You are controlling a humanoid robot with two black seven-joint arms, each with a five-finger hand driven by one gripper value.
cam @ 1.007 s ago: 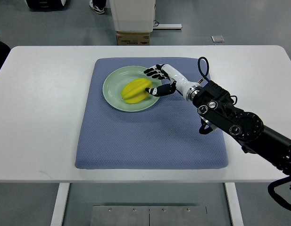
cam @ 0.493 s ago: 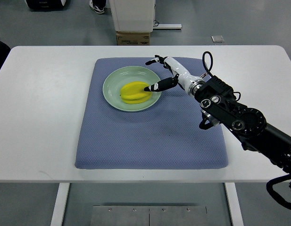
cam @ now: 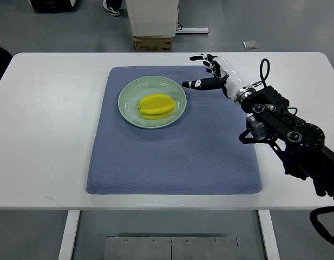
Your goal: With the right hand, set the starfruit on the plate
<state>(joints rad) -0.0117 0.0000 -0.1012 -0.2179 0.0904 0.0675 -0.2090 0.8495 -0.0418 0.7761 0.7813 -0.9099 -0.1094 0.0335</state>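
A yellow starfruit (cam: pixel 156 106) lies in the middle of a pale green plate (cam: pixel 130 89) on the blue-grey mat (cam: pixel 172 146). My right hand (cam: pixel 205 75) hovers to the right of the plate, above the mat's far right part, apart from the fruit. Its fingers are spread and hold nothing. The right arm (cam: pixel 288 132) runs in from the right edge. No left arm shows.
The mat covers the middle of a white table (cam: pixel 47 135). Beyond the table's far edge stand a cardboard box (cam: pixel 153 43) and a white cabinet base (cam: pixel 152 16) on the grey floor.
My right hand let go of the starfruit on the plate, opened its fingers and drew back to the right and away from the plate. The starfruit stayed on the plate.
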